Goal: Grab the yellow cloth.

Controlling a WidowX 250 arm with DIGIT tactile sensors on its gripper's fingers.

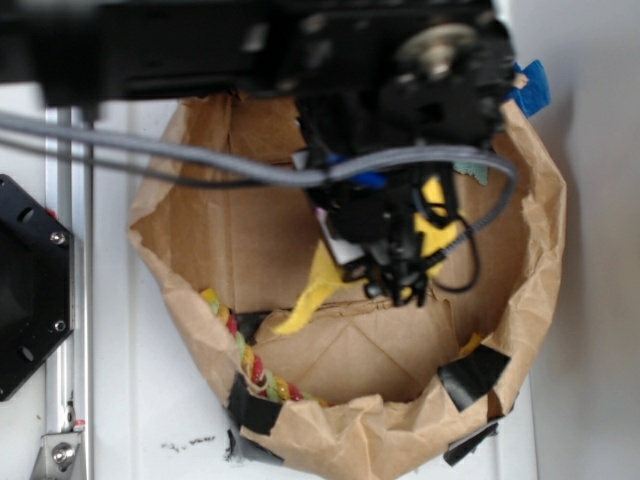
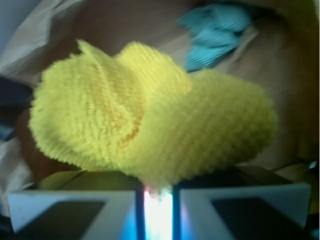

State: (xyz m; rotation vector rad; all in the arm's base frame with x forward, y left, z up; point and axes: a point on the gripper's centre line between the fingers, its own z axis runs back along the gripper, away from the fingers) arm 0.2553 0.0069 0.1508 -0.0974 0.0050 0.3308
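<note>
Cloth fills most of the wrist view: the yellow cloth [image 2: 150,120], terry-textured and folded into two rounded lobes, bunches up right against the gripper [image 2: 158,200], whose two pale fingers [image 2: 75,202] meet at the bottom edge with only a thin bright slit between them, pinched on the cloth's lower fold. At about 1 o'clock from the yellow cloth lies a teal-green rag [image 2: 216,31], blurred, resting against the brown paper behind it. In the exterior view the black arm reaches in from the top over a brown paper bag [image 1: 210,240] with its mouth open wide; the gripper [image 1: 392,282] hangs inside it near the middle, and the yellow cloth [image 1: 312,290] dangles from it, one pointed corner trailing toward 7 o'clock, clear of the bag's floor as far as the blur allows. A yellow-red-green braided rope [image 1: 250,355] runs along the bag's rim at about 7 o'clock. Strips of black tape [image 1: 472,374] patch the rim at 5 o'clock, and a scrap of blue tape [image 1: 530,90] sits at 1 o'clock.
</note>
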